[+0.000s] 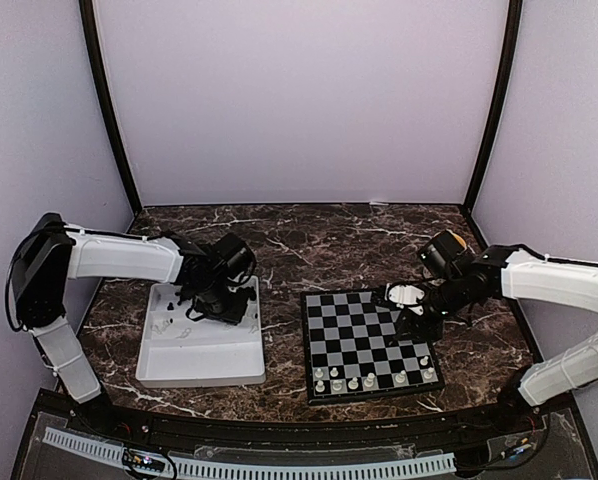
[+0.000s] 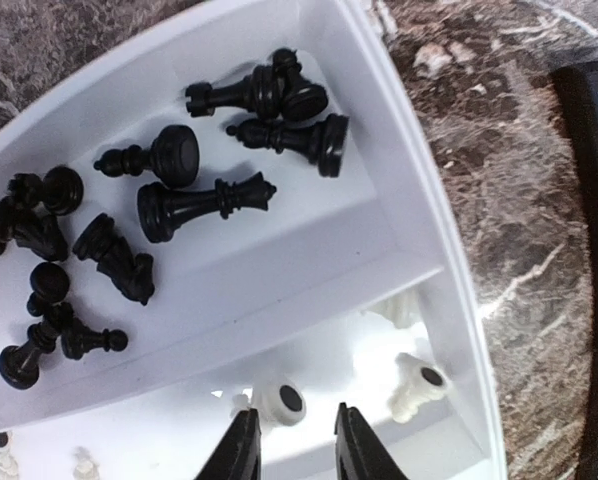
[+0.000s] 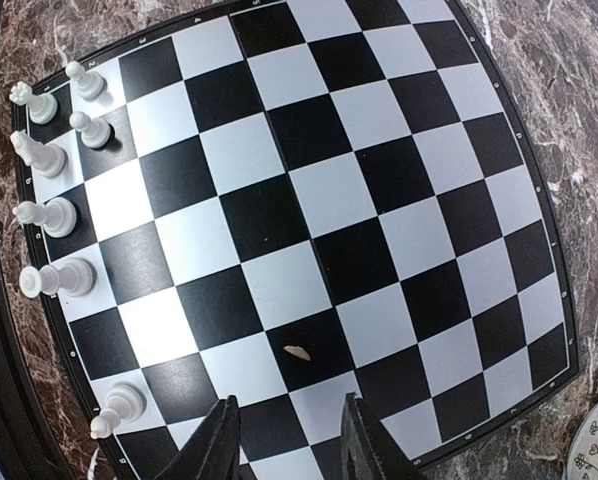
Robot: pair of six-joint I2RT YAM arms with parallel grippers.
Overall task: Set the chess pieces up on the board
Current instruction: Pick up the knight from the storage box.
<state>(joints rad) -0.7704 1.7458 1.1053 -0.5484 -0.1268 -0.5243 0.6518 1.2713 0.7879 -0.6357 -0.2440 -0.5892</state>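
Two grippers hang over a dark marbled stone table (image 1: 309, 235) in the top view. The left gripper (image 1: 209, 308) is over the far end of a white rectangular plastic tray (image 1: 204, 372). The right gripper (image 1: 412, 325) is over the right side of the flat black-and-white checkerboard (image 1: 364, 335), whose near row holds small white plastic chess pieces (image 1: 353, 382).

From the left wrist, black plastic chess pieces (image 2: 204, 205) lie toppled in the tray's upper compartment and white ones in the lower. The left gripper (image 2: 299, 455) stands narrowly apart with nothing between its fingers, and a fallen white piece (image 2: 279, 400) lies just beyond the tips.

From the right wrist, seven white pieces stand at the checkerboard's left edge. The right gripper (image 3: 284, 450) likewise shows a narrow, empty gap.
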